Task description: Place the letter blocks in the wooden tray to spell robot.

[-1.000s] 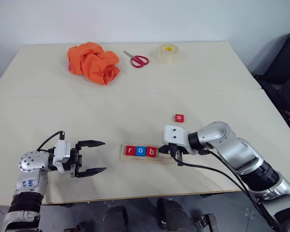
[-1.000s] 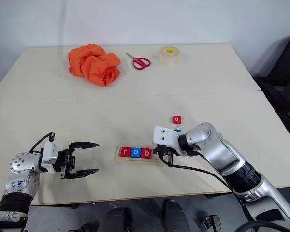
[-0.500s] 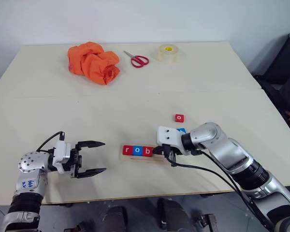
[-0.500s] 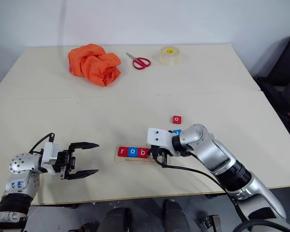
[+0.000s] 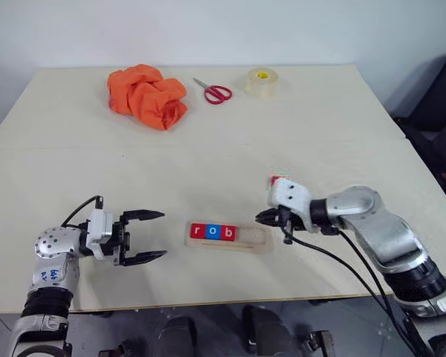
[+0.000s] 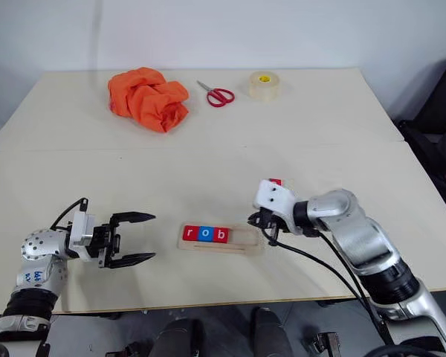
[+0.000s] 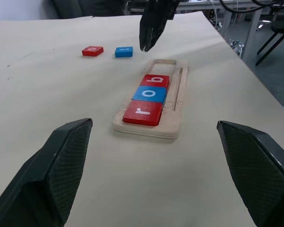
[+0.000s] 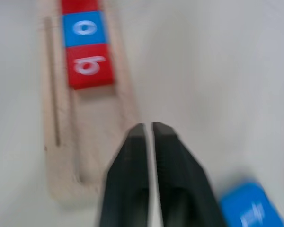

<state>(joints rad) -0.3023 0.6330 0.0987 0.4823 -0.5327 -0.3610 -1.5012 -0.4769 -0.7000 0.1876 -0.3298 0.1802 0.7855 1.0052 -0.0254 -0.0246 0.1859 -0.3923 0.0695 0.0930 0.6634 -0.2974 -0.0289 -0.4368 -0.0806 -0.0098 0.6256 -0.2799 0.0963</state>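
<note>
The wooden tray lies near the table's front edge. In its left part sit a red r, a blue o and a red b; its right part is bare. My right gripper hovers just above the tray's right end, fingers together and holding nothing. A loose red o block and a loose blue block lie just beyond the tray. From the head, the right hand hides the blue one. My left gripper stands open to the left of the tray, pointing at it.
At the table's far side lie a crumpled orange cloth, red-handled scissors and a roll of tape. A seam runs across the table's middle. The front edge is close below the tray.
My right gripper has drawn back to the right and a little up, off the b block to the tray's right end. The left gripper has shifted slightly and stayed open.
</note>
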